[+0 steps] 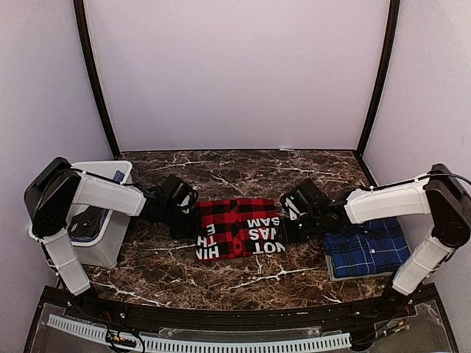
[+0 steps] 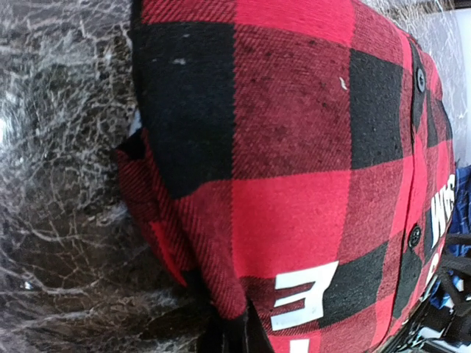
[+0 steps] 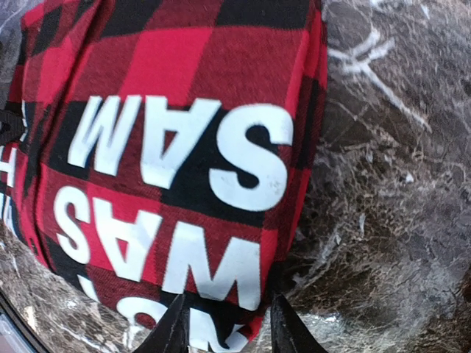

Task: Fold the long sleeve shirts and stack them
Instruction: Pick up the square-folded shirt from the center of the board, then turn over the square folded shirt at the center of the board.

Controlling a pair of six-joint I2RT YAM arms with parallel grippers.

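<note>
The red-and-black checked shirt point(image 1: 237, 228) lies folded in the middle of the table, white lettering facing up. My left gripper point(image 1: 185, 215) is at its left edge. In the left wrist view the fingers point(image 2: 234, 332) are closed together on a bunched fold of the red shirt point(image 2: 294, 147). My right gripper point(image 1: 292, 220) is at the shirt's right edge. In the right wrist view its fingertips point(image 3: 175, 329) stand apart, with the corner of the red shirt point(image 3: 176, 147) between them. The blue-and-navy plaid shirt point(image 1: 366, 246) lies folded at the right, under the right arm.
A white bin point(image 1: 110, 243) stands at the left edge under the left arm, with dark blue cloth point(image 1: 90, 220) inside. The table is dark brown marble point(image 1: 243, 173). Walls close in the back and sides.
</note>
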